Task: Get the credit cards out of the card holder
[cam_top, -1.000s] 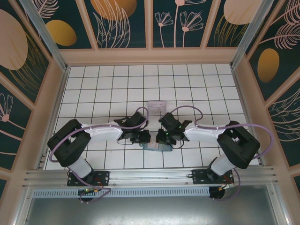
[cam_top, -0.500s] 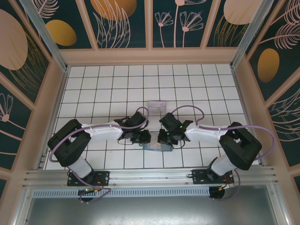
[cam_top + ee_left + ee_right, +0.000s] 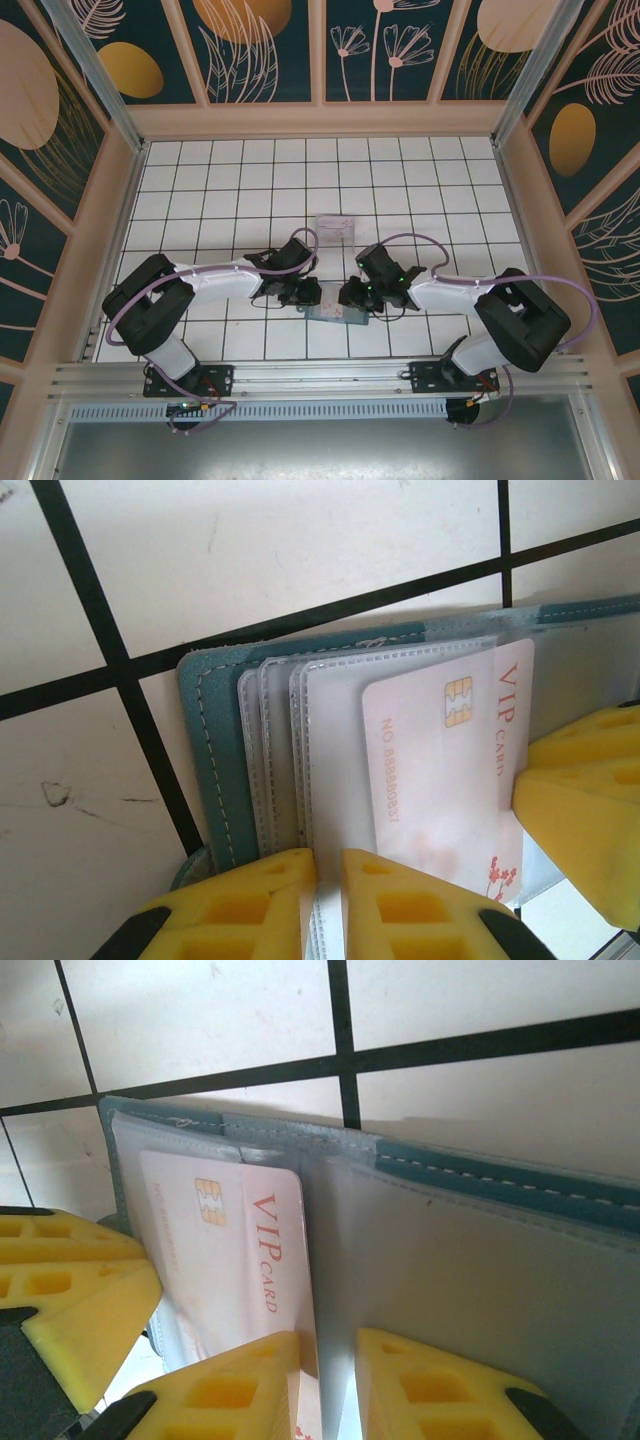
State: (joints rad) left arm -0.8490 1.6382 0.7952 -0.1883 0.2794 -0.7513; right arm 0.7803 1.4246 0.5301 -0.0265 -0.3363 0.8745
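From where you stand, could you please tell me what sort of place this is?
Probably a staged robot test cell: a white gridded table, boxed in by floral wall panels, with a left arm and right arm bolted to an aluminium rail.

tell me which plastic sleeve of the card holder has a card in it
The frontmost sleeve: it holds the white VIP card; those fanned behind look empty.

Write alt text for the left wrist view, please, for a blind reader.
An open slate-blue card holder lies on white tiles, its clear sleeves fanned, one holding a white VIP card with a chip. The left hand has its yellow fingers slightly apart at the sleeves at the bottom.
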